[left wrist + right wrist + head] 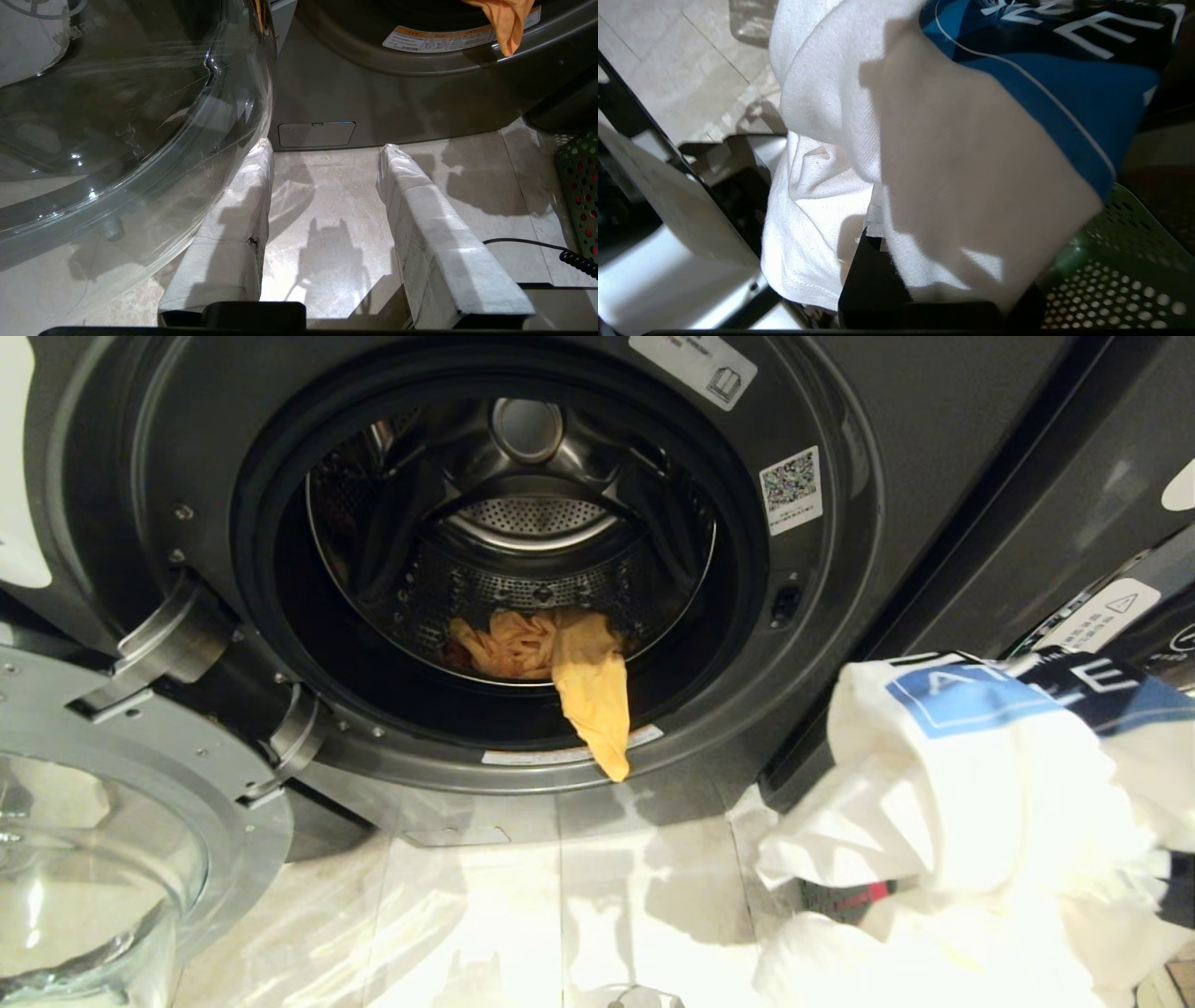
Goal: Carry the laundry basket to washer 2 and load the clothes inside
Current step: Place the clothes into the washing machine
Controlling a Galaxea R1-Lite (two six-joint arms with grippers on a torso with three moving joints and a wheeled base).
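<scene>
Glossy pale tiled floor [485, 915], washer [934, 448] and green basket [581, 186] standing on it

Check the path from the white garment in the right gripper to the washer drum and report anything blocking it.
Nothing solid blocks it. The door is swung open to the left. A yellow garment hangs over the drum opening's lower lip. The white garment hangs lower right of the opening.

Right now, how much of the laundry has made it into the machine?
The washer door is open and the mustard-yellow garment is in the drum, one end hanging over the rim. The right gripper is shut on the white garment, lifted above the green laundry basket. That still needs loading, and something red shows beneath it.
</scene>
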